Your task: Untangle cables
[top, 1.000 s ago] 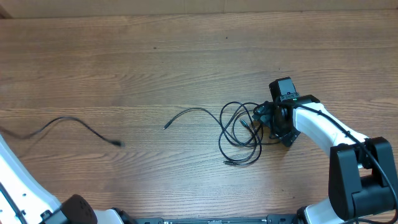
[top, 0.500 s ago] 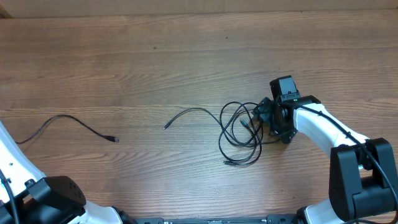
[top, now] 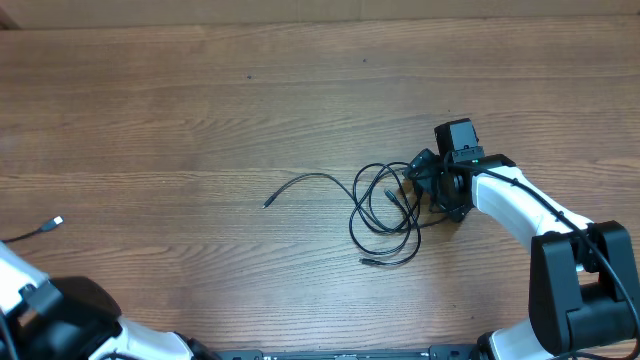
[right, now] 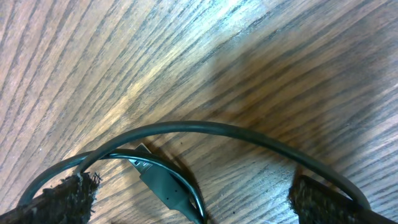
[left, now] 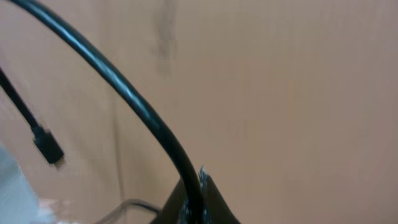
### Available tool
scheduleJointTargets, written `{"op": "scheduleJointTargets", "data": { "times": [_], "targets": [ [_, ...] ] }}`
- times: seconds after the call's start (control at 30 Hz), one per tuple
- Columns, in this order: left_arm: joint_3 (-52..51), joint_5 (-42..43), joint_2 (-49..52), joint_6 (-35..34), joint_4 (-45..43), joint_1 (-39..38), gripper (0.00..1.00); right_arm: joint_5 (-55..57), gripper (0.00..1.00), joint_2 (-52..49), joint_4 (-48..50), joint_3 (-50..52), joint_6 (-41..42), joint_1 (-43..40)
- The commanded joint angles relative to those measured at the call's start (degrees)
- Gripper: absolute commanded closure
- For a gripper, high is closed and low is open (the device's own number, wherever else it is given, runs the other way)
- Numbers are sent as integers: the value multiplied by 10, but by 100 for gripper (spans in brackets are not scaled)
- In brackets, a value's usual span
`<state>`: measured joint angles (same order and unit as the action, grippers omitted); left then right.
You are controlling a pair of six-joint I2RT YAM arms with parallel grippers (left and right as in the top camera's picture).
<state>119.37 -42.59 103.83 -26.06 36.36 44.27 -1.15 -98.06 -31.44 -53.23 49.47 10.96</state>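
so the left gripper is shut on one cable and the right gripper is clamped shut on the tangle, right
Not quite. The left gripper is shut on one cable, but the right gripper is open, not clamped. The right wrist view shows its fingertips far apart, with a loop of the tangle arcing across the gap between them.

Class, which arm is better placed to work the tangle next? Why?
Probably right: the right gripper is open astride a loop of the tangle. The left gripper is shut on a separate cable, far off.
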Motion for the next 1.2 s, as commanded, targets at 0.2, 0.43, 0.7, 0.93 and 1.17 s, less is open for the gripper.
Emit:
{"op": "scheduleJointTargets", "data": {
  "times": [0.2, 0.43, 0.7, 0.93, 1.17],
  "targets": [
    [-1, 439, 102, -229, 269, -88, 96, -21, 0, -33, 3, 24, 2, 0],
    [-3, 415, 146, -281, 384, -201, 96, -21, 0, -33, 3, 24, 2, 0],
    [-15, 272, 176, -417, 544, -204, 82, -21, 0, -33, 3, 24, 2, 0],
    [-40, 279, 176, -415, 560, -183, 16, -21, 0, -33, 3, 24, 2, 0],
    [-40, 329, 170, -317, 538, -201, 0, -21, 0, -33, 3, 24, 2, 0]
  ]
}}
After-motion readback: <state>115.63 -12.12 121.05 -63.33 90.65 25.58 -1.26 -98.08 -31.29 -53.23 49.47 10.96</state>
